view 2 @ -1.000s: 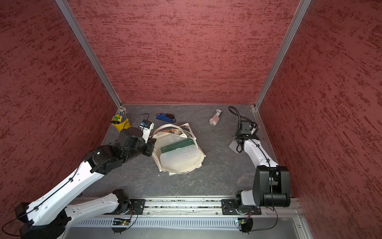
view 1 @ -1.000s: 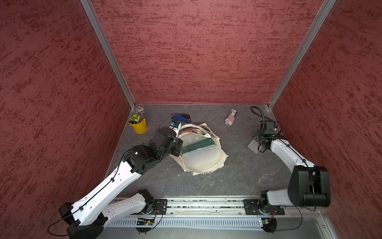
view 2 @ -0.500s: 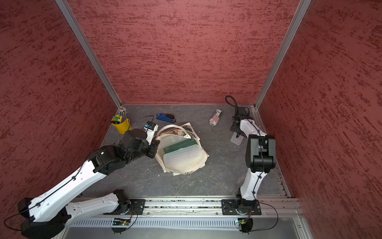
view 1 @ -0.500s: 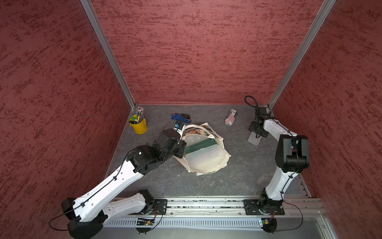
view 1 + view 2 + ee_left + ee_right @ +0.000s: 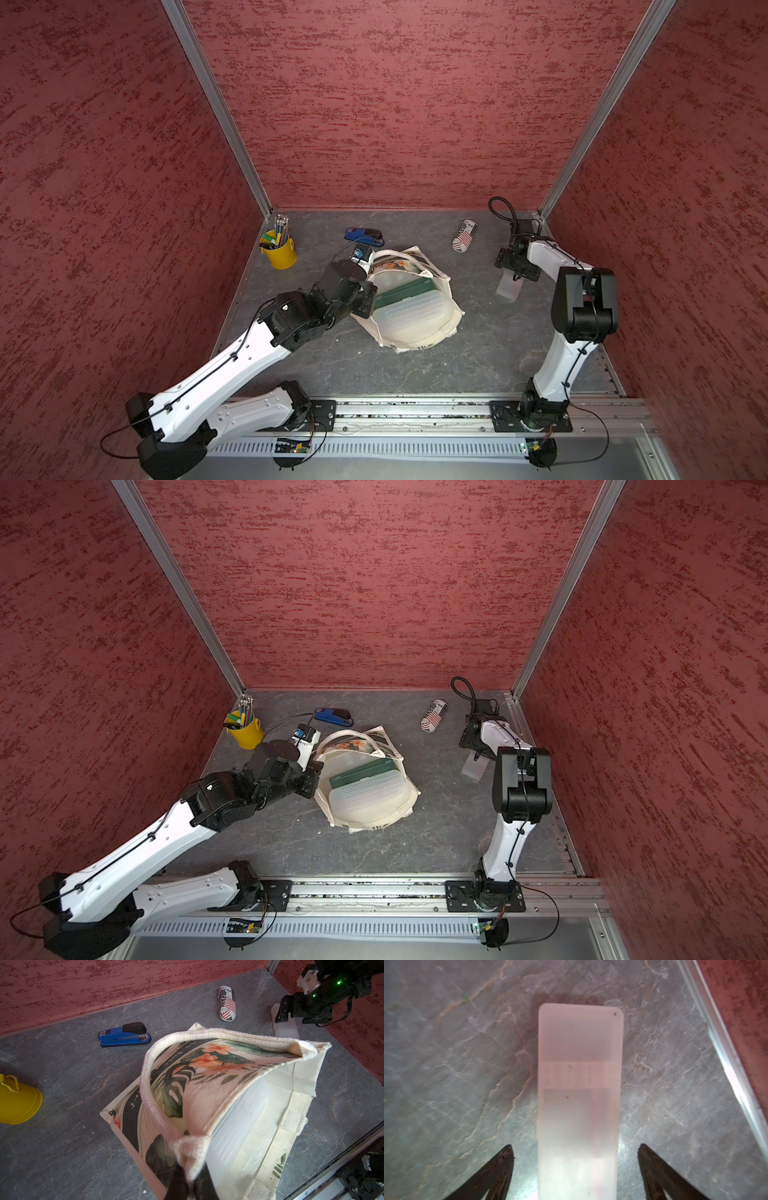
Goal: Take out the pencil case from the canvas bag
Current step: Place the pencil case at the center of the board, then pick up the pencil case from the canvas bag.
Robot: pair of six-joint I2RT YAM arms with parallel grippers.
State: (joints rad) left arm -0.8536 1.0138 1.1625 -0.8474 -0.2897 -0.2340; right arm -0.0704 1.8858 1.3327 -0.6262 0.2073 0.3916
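Observation:
The canvas bag [image 5: 411, 343] [image 5: 374, 818] lies mouth-up mid-floor, its leaf-and-flower print showing in the left wrist view [image 5: 207, 1076]. My left gripper [image 5: 369, 291] [image 5: 316, 771] [image 5: 192, 1168] is shut on the cream handle at the bag's left rim and holds the mouth apart. A frosted translucent pencil case [image 5: 509, 286] [image 5: 473, 769] [image 5: 580, 1084] lies flat on the floor at the right, outside the bag. My right gripper [image 5: 516, 272] [image 5: 478, 750] [image 5: 575, 1147] hangs over it, open, with both fingers clear of its sides.
Inside the bag lie a green case [image 5: 401, 291] and another frosted case [image 5: 409, 313]. At the back stand a yellow cup of pens [image 5: 280, 251], a blue stapler [image 5: 365, 237] and a flag-print glasses case [image 5: 464, 235]. The right wall is close to the right arm.
The right jaws have spread wider, off the frosted case, which stays on the floor. The right arm's elbow has sunk. The left arm has shifted the bag slightly to the right.

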